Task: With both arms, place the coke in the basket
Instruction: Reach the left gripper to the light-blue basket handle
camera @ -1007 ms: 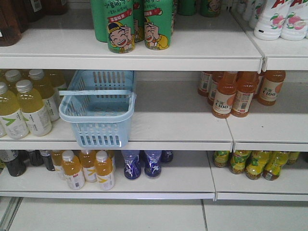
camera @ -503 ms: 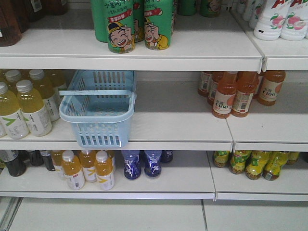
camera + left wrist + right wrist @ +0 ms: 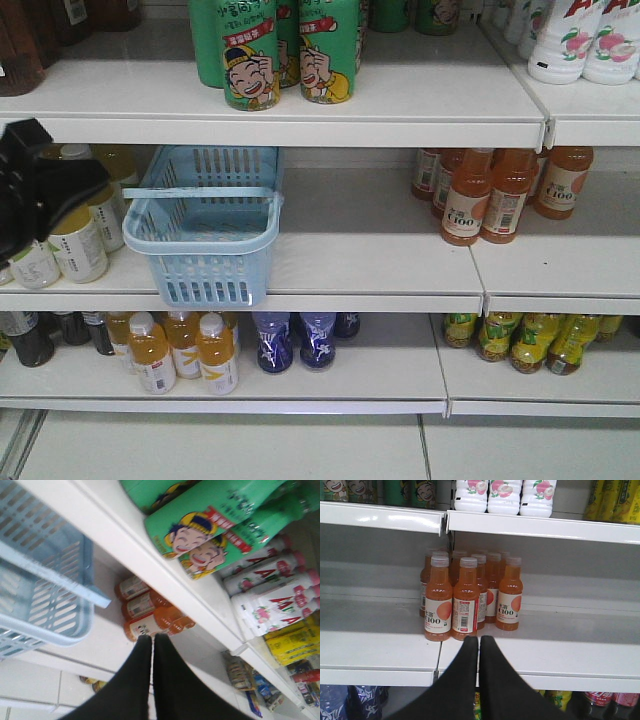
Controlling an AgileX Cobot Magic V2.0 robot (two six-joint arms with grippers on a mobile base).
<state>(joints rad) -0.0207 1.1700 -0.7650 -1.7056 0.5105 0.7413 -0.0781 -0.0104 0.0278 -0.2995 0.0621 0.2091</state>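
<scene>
Beside the basket (image 3: 205, 270), left end effector (image 3: 152, 638) hovers, closed.

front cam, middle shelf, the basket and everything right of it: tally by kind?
light blue shopping basket: 1
orange C100 bottles: 5 showing, any behind them are hidden
Total: 6
</scene>
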